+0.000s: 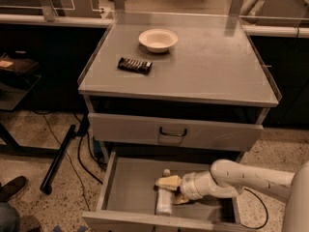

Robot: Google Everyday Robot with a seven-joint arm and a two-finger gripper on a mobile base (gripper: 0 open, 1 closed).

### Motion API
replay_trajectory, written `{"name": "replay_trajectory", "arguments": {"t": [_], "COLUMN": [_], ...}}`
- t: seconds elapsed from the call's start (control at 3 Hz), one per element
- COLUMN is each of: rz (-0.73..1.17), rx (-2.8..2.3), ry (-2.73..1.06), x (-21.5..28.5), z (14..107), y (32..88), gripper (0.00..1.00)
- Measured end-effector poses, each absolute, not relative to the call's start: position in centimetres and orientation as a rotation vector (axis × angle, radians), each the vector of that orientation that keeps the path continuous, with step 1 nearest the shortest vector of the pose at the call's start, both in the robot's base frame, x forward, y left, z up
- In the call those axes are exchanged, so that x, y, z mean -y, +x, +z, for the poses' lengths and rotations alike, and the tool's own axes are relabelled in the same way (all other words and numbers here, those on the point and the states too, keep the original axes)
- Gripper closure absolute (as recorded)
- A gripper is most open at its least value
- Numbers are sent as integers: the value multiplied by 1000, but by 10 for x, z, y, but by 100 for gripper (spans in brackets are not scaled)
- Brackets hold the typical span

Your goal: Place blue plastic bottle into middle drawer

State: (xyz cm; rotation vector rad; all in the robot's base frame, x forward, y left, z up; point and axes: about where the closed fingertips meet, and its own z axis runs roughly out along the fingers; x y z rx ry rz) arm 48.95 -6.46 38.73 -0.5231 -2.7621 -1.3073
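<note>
The blue plastic bottle lies inside the open middle drawer, its white cap pointing toward the back. It rests on the drawer's grey floor, about midway across and close to the front wall. My gripper reaches in from the right on a white arm and sits directly over the bottle's upper half, touching or nearly touching it.
On the cabinet top stand a white bowl and a dark snack bar. The drawer above, with a dark curved handle, is closed. Cables and a black pole lie on the floor at left.
</note>
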Motion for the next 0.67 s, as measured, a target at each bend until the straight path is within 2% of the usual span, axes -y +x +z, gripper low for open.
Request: {"name": "replay_trajectory", "arguments": {"t": [0.67], "rz": [-1307], "rx": [2762], "ry": [-523], "x": [64], "z": [387], "y": [490], "gripper": [0]}}
